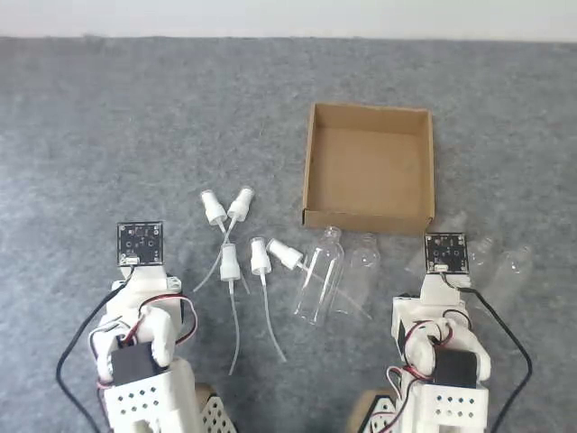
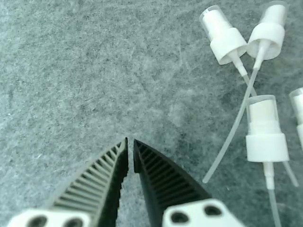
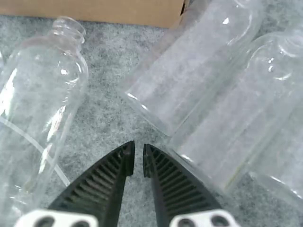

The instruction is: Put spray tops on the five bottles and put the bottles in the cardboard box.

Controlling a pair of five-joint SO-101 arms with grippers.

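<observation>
Several white spray tops lie loose on the grey carpet, among them one [image 1: 214, 207] beside another [image 1: 242, 202] and a third [image 1: 229, 262] nearer my left arm [image 1: 140, 343]. My left gripper [image 2: 130, 145] hangs shut and empty over bare carpet beside those spray tops [image 2: 266, 131]. Two clear bottles [image 1: 320, 272] lie uncapped in front of the cardboard box [image 1: 365, 219]. More bottles [image 1: 509, 269] lie around my right arm [image 1: 444, 343]. My right gripper [image 3: 138, 150] is shut and empty, low over the carpet between one bottle [image 3: 42, 94] and two others [image 3: 189, 66].
The cardboard box [image 3: 94, 9] stands open and empty at the back right. Thin dip tubes [image 1: 236, 325] trail from the spray tops toward the front. Bare carpet stretches over the left and far parts of the table.
</observation>
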